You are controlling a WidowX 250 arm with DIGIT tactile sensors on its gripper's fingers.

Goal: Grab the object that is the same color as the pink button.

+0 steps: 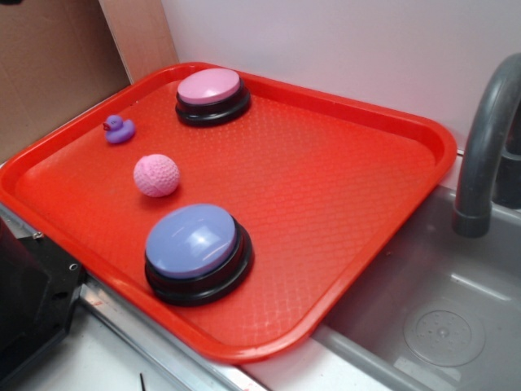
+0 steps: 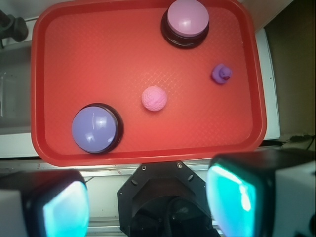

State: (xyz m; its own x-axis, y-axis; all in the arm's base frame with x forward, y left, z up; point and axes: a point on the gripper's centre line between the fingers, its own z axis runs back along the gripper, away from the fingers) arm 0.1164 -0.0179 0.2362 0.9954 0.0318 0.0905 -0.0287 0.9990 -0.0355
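The ball (image 1: 156, 175) is small, round and pink, its whole surface covered in shallow dimples like a golf ball. It is far smaller than either button. In the wrist view the ball (image 2: 154, 98) shows the same dimpled texture and an even pink, a shade deeper than the pale dome of the pink button.

The ball lies on the red tray (image 1: 342, 195), in the tray's middle part, touching nothing. It sits between the two buttons, clear of both.

The pink button (image 1: 212, 95) stands by the tray's far edge, close to the wall: a pale pink dome on a black base. In the wrist view the pink button (image 2: 186, 21) is at the top edge of the tray.

The blue button (image 1: 196, 252) stands by the tray's near edge, a blue-lavender dome on a black base.

A small purple duck (image 1: 119, 129) stands near the tray's left edge, apart from the ball.

A grey sink (image 1: 440, 318) with a grey faucet (image 1: 482, 155) adjoins the tray's right edge.

The gripper (image 2: 148, 200) is seen only in the wrist view, off the tray beyond its near edge. Its two fingers (image 2: 237, 195) stand wide apart, with nothing between them.
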